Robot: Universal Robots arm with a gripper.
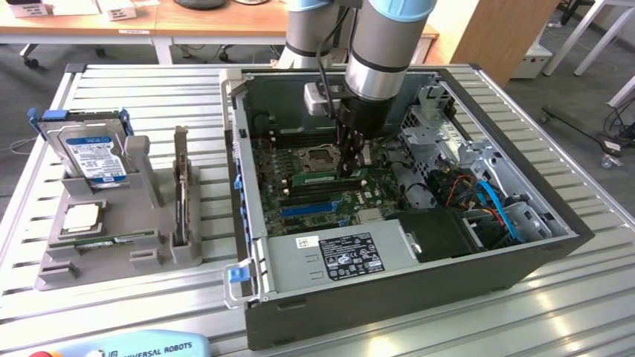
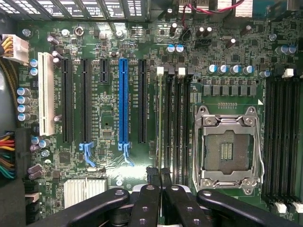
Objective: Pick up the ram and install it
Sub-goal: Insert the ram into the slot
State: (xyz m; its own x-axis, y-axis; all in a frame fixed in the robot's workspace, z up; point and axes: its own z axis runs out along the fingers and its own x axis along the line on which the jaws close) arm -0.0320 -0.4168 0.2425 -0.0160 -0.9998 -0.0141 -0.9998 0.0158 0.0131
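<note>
The ram (image 1: 320, 178) is standing on edge in a memory slot just beside the CPU socket (image 1: 320, 157), at the centre of the exterior view. It is looking light, stiff and fragile, best pinched by its thin long edge, clear of the chips. The gripper (image 1: 349, 171) is clamping that upper edge, fingers almost together.

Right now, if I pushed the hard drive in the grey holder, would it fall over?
Probably not easily: the hard drive stands on edge, but a slot in the grey holder braces it. Its metal-looking case seems stiff and likely heavy for its size.
</note>
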